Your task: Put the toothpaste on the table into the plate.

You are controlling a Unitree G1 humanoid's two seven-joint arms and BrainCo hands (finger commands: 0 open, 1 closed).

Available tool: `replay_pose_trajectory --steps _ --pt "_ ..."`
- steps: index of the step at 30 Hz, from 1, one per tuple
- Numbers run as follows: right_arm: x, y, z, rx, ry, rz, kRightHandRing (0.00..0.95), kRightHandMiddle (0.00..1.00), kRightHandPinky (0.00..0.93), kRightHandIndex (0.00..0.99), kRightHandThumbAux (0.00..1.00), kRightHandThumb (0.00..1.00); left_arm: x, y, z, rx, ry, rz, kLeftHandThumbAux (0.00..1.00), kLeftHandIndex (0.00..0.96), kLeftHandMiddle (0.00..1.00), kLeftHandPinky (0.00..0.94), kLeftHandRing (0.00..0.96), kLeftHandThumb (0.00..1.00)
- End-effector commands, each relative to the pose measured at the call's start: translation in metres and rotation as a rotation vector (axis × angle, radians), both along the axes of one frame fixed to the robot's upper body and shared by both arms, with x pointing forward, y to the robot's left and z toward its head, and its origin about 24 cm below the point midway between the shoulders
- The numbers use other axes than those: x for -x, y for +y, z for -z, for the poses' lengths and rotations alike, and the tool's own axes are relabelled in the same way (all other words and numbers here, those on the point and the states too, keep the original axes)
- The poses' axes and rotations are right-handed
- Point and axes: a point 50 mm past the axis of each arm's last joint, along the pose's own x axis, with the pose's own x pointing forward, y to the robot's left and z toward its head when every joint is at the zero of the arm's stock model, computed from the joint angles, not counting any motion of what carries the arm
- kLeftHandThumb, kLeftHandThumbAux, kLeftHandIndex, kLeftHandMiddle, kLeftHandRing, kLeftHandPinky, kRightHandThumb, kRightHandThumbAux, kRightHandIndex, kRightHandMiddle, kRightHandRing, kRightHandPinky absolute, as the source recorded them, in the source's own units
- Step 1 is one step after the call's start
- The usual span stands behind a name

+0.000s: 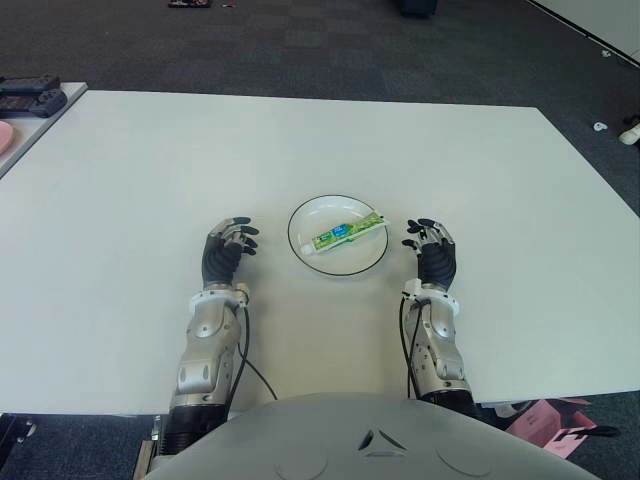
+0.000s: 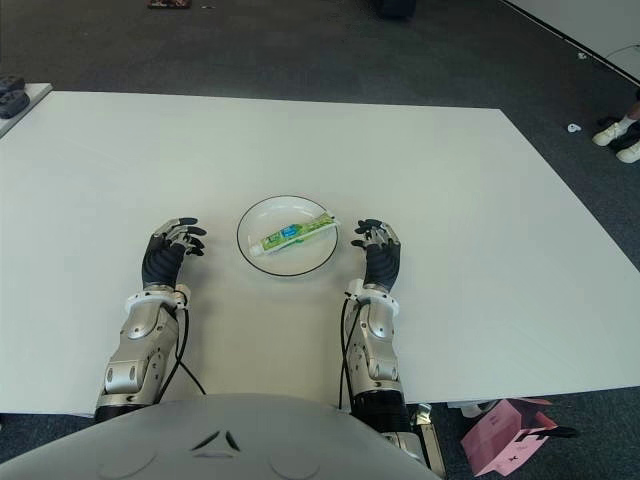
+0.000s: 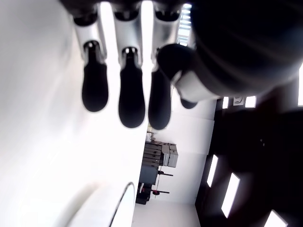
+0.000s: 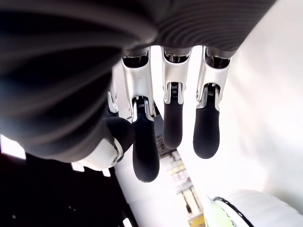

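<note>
- The toothpaste (image 1: 347,233), a slim flat tube printed green and white, lies aslant inside the plate (image 1: 303,222), its far end resting toward the rim on the right side.
- The plate is round, white and shallow with a thin dark edge line; it sits on the worktop (image 1: 320,140), a smooth, matte white slab with straight edges.
- The left hand (image 1: 226,250) shows just left of the plate, palm facing inward, holding nothing; its wrist view shows the fingers (image 3: 131,97) loosely extended and side by side, with glossy black rounded tips on silver metal segments.
- The right hand (image 1: 432,250) shows just right of the plate, also empty; its fingers (image 4: 172,120) hang relaxed and slightly parted, the same black pads below silver joints.
- Both forearms are silver-grey shells with dark cables running along them.
- Beyond the worktop lies dark carpet (image 1: 300,50) with a faint checked texture.
</note>
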Motion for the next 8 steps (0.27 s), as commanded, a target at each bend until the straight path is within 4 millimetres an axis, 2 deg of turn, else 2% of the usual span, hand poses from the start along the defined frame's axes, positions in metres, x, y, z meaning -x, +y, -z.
replay_pose_trajectory --steps 1,8 --pt "0.0143 0.0207 0.0251 -0.121 0.163 0.001 0.55 0.578 0.54 0.432 0.726 0.706 0.013 -0.0067 0.0209 0.04 0.124 -0.008 0.679 0.4 0.505 0.589 0.606 0.833" --pt "0.0164 0.0181 0.027 -0.084 0.154 -0.017 0.548 0.566 0.539 0.431 0.727 0.705 0.0128 -0.0075 0.0215 0.047 0.122 -0.016 0.679 0.403 0.497 0.579 0.596 0.834"
